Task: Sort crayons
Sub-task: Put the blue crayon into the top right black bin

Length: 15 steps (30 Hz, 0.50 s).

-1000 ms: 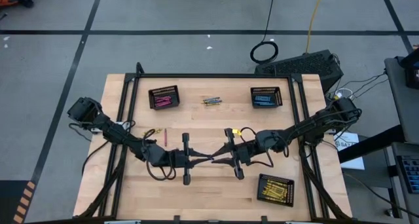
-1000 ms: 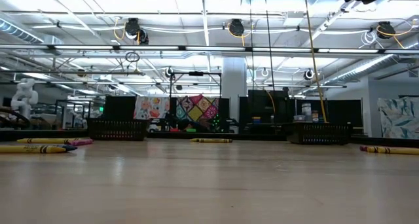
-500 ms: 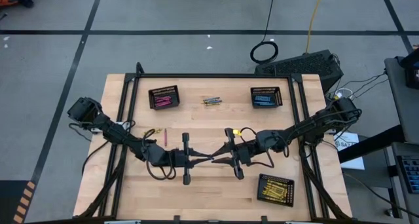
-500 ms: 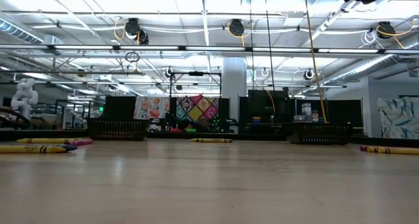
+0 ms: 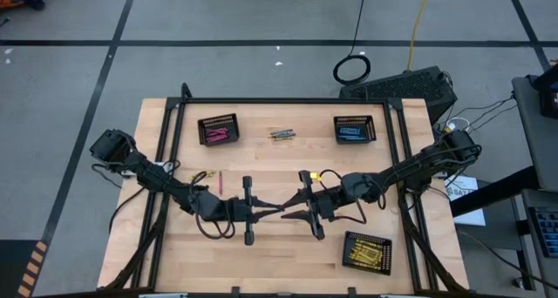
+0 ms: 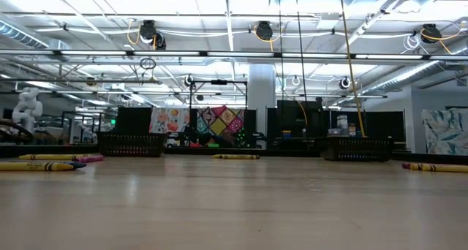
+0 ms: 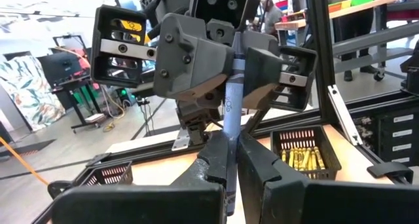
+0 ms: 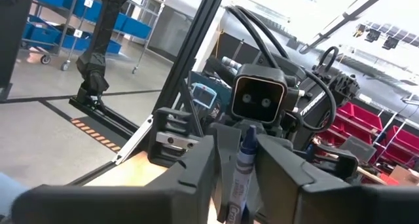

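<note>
Two grippers meet over the table's (image 5: 288, 254) middle, tip to tip, sharing one blue crayon (image 7: 229, 119). Left gripper (image 7: 230, 160) is clenched on one end. Right gripper (image 8: 243, 160) has its fingers either side of the other end; I cannot tell whether it is gripping. Loose crayons (image 5: 280, 134) lie far, between the pink-filled basket (image 5: 218, 129) and the blue-filled basket (image 5: 354, 129).

Two matte black jointed robot arms (image 5: 157, 178) had boxy segments and loose black cables looping beside them. A small yellow tag (image 5: 330, 172) marked the wiring near the right wrist. The right gripper (image 7: 232, 60) had blocky grey-black finger carriers on a silver rail with dark screw heads. The left gripper (image 8: 245, 135) carried a square black camera housing above.
</note>
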### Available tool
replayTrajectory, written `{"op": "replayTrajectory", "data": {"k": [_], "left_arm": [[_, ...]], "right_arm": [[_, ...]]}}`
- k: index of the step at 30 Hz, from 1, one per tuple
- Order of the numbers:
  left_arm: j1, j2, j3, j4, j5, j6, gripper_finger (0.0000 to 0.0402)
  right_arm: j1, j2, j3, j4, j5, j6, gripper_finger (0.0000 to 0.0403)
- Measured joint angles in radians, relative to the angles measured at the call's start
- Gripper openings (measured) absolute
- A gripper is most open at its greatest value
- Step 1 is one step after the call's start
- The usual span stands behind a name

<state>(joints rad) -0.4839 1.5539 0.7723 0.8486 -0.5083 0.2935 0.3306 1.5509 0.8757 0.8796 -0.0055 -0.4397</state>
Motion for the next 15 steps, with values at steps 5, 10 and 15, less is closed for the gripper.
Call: {"op": "replayTrajectory", "data": {"k": [5,10,15], "left_arm": [[-0.001,0.000,0.000,-0.002,0.003,0.000,0.0011],[-0.001,0.000,0.000,-0.010,-0.002,-0.001,0.0012],[-0.003,-0.021,0.000,-0.114,-0.092,-0.028,0.0056]], "right_arm": [[0.000,-0.002,0.000,-0.011,0.009,-0.017,0.0033],[0.002,-0.002,0.000,-0.027,0.027,-0.022,0.0008],[0.027,-0.026,0.000,-0.138,0.219,-0.029,0.0005]]}}
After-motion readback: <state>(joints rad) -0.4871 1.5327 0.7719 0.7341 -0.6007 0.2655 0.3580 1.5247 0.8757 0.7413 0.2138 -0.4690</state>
